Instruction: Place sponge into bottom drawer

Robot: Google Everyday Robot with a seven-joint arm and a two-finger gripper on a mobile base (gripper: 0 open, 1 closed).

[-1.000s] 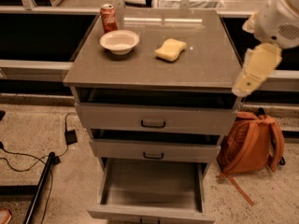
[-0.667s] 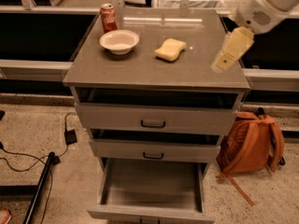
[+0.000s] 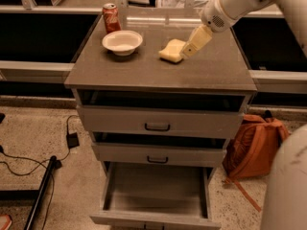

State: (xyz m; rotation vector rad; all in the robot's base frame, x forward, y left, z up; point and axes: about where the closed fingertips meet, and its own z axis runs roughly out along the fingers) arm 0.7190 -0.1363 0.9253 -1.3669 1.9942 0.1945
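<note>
Claw (image 3: 188,49) hangs low over the surface (image 3: 144,71), its tip at the right edge of the sponge (image 3: 170,51); it is spread wide, but whether it touches the foam cannot be told. The sponge lies flat near the middle of the top, right of the white bowl (image 3: 122,41) and the red can (image 3: 111,17). It looks light, soft and springy, so it should squash under a pinch and not slip. The narrower waist, taken across from above, seems the best hold. The bottom drawer (image 3: 153,188) stands pulled out below. A second ago the claw was off the right edge of the cabinet; it has since swung left and far to the sponge. Sponge, bowl, can and drawers have not shifted.
</note>
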